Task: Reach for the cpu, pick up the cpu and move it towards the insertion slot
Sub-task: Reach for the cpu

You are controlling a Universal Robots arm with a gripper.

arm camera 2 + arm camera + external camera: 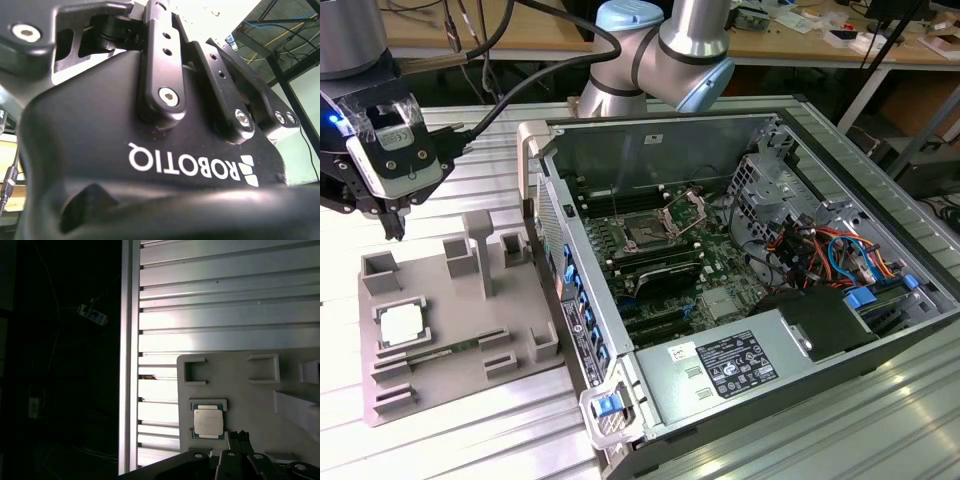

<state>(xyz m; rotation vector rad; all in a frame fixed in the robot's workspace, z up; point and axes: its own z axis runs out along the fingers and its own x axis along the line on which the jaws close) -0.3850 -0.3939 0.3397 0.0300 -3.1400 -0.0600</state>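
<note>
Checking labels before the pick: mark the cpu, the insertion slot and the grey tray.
cpu point(400, 325): exterior view, middle of its pale top.
insertion slot point(645, 233): exterior view, centre of the dark socket.
grey tray point(450, 388): exterior view, bare flat part of its surface.

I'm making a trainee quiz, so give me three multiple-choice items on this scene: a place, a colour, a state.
1. Where does the cpu lie? A on the green board; B in the grey tray; C on the bare table.
2. What colour is the cpu's top? A green; B black; C silvery-white.
3. The cpu is: A lying free, the gripper above and apart; B clamped in the gripper; C seated in the socket.
Answers: 1 B, it sits in a tray pocket; 2 C, its lid is pale; 3 A, a gap separates gripper and cpu.
</note>
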